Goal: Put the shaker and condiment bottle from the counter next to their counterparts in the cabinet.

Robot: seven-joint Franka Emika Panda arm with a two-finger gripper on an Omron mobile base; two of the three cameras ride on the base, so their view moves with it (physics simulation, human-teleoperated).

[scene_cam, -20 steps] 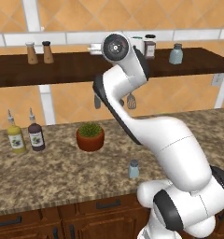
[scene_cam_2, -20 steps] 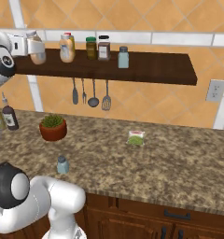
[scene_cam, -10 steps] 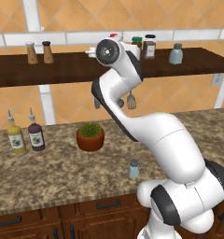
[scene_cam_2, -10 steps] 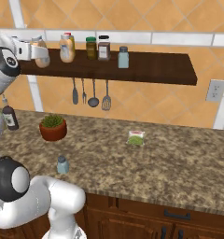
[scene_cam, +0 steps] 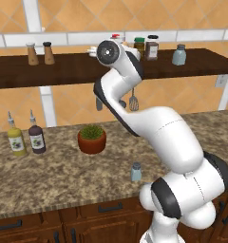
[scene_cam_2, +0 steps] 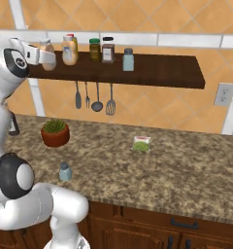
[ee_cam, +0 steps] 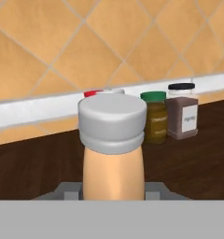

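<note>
Hand view: jaws clamped on condiment bottle [ee_cam: 113, 154] above cabinet [ee_cam: 198, 163], near wider peach bottle [scene_cam_2: 69, 49].

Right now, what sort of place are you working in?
A simulated home kitchen, it seems: a granite counter over wooden drawers, a tiled wall with hanging utensils, and a dark shelf of jars.

Base views flank the shelf [scene_cam_2: 152, 73]; hand view near.

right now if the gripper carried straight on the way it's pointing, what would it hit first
The gripper is shut on the condiment bottle and points across the cabinet toward the tiled wall. Directly behind the held bottle stands the wider peach bottle, so it would probably be met first, though depth is hard to judge.
</note>
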